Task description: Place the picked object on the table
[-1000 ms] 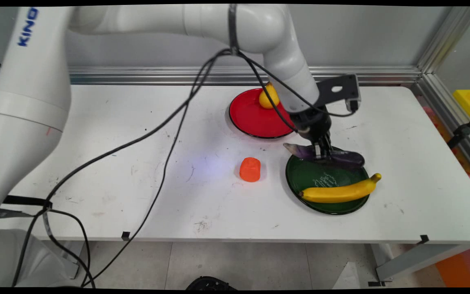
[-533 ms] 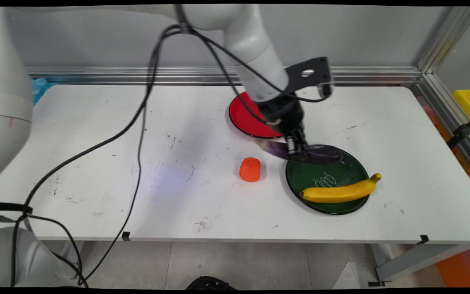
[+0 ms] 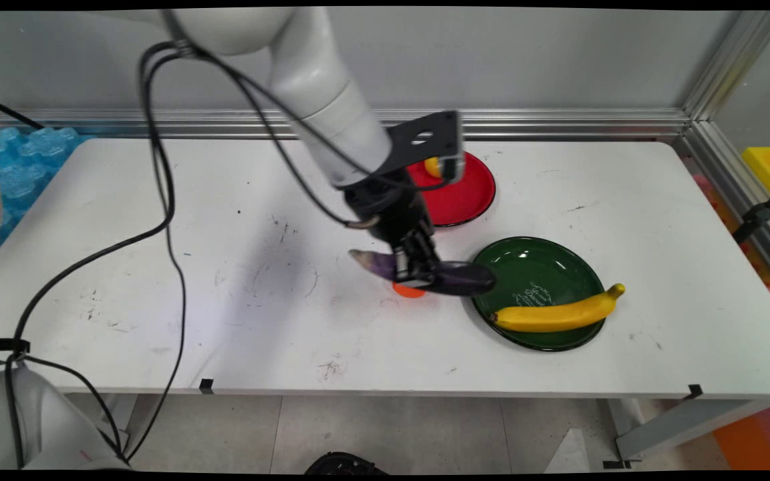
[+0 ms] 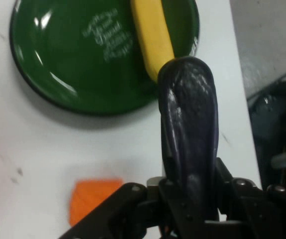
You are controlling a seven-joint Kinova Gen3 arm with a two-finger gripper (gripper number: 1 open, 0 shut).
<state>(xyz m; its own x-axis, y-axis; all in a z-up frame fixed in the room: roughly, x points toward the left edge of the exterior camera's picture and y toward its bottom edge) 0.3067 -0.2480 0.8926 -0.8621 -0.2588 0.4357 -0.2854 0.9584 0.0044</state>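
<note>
My gripper (image 3: 418, 270) is clamped on the aubergine (image 3: 455, 277), held off the table (image 3: 158, 267) mid-table beside the green plate's (image 3: 525, 257) left rim, above the orange block (image 4: 90, 199), not set down.

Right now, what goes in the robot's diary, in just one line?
tool: shut on eggplant | above orange block | green plate: banana | red plate: yellow fruit

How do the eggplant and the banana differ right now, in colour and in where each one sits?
The eggplant is dark purple; the banana is yellow. The eggplant is clamped in the gripper and held above the table, over the orange object; the banana lies on the green plate, its tip past the rim. The eggplant is off the plate, to its left in the main view. Both are long, lying roughly level.
</note>
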